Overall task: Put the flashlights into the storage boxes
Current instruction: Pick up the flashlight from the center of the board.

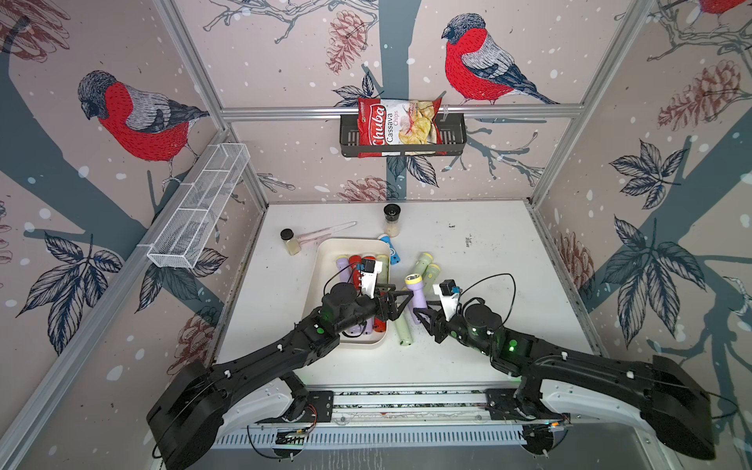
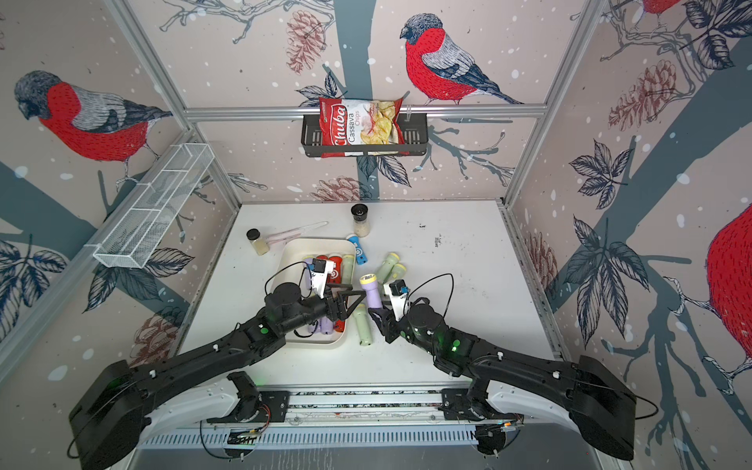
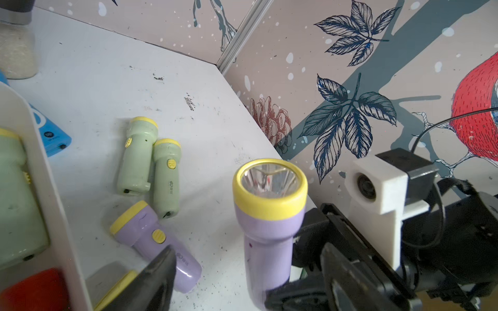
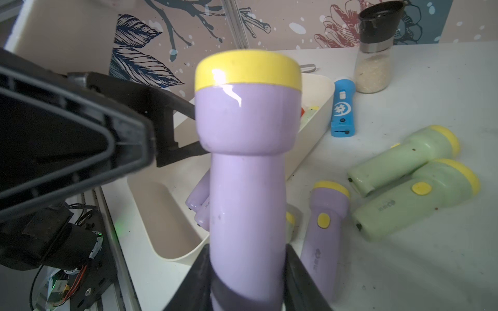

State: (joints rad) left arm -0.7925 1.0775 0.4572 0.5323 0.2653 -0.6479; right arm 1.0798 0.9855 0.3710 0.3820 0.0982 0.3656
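Within the right tool sits a glossy lilac, yellow-headed flashlight.

Your camera layout
Both top views look down over the whole table; both wrist cameras closely face one lilac flashlight, mid-frame.

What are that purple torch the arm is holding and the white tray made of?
The lilac flashlight looks like glossy moulded plastic: a sharp bright glare sits on its smooth body. The tray seems to be matte cream plastic, judging by its thin walls, rounded corners and lack of shine.
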